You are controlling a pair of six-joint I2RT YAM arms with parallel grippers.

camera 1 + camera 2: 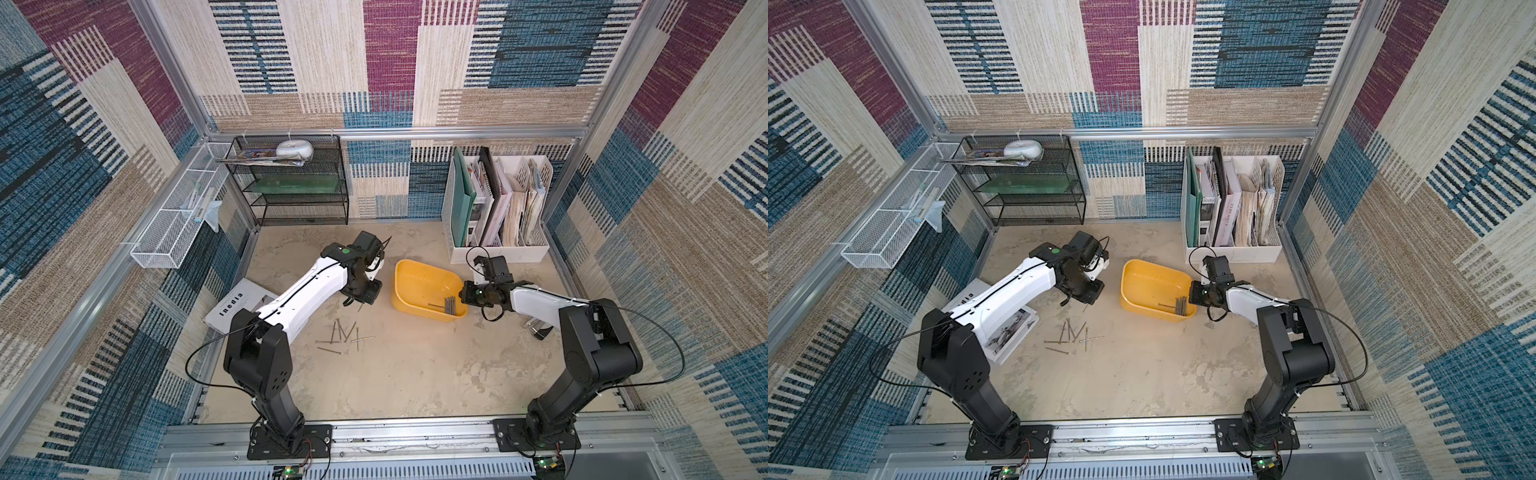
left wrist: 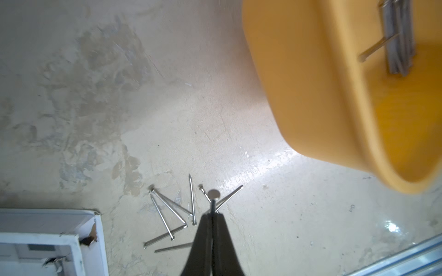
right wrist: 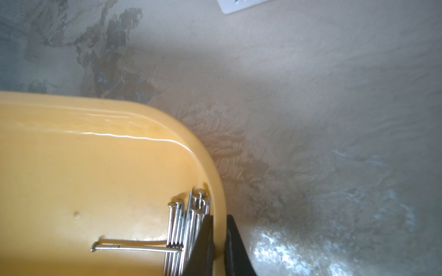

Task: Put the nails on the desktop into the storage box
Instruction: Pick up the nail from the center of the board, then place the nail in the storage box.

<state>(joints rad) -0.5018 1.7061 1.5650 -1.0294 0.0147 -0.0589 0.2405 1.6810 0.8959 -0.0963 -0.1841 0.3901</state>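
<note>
One nail, pinched tight, left tool

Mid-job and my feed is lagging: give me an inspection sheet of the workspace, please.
Surface: desktop, mottled beige, partly glossy.
Job's things: loose nails scattered on it; more nails bundled in the yellow storage box.
Clutter: white Inedia book partly under the left arm.
Hands: left hand shut on one nail; right hand shut on the storage box's wall.
Cables: black cables loop from both arms, clear of the nails.
Surroundings: black mesh shelf, white mesh basket, white file organiser, woven walls.
</note>
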